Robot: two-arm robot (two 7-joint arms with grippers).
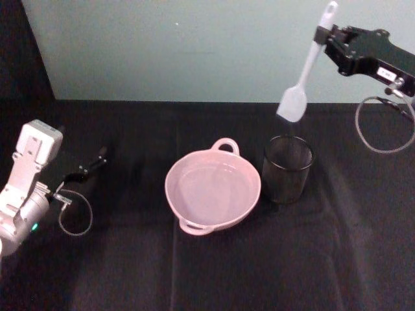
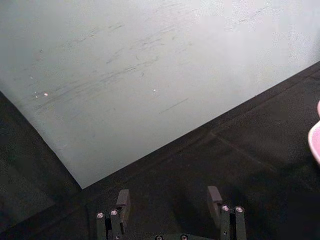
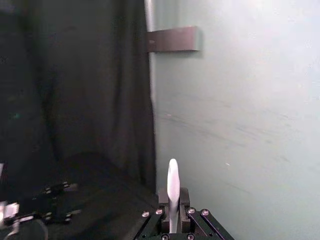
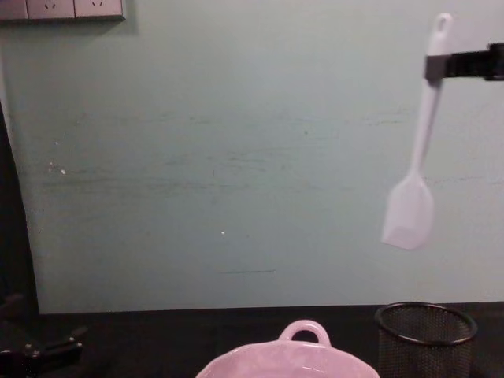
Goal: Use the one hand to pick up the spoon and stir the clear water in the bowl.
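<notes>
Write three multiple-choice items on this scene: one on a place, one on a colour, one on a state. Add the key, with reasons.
1. Relative to the mesh cup, the spoon is:
A inside it
B hanging above it
C lying flat beside it

2. The bowl is:
A pale pink
B blue
C black

3. The right gripper is:
A open and empty
B shut on the spoon's handle
C shut on the bowl

Key:
1 B: the spoon's head hangs clear above the cup's rim.
2 A: the rim and loop handle show pink.
3 B: it pinches the handle near the tip.

The left gripper is parked, open, on the robot's left.
</notes>
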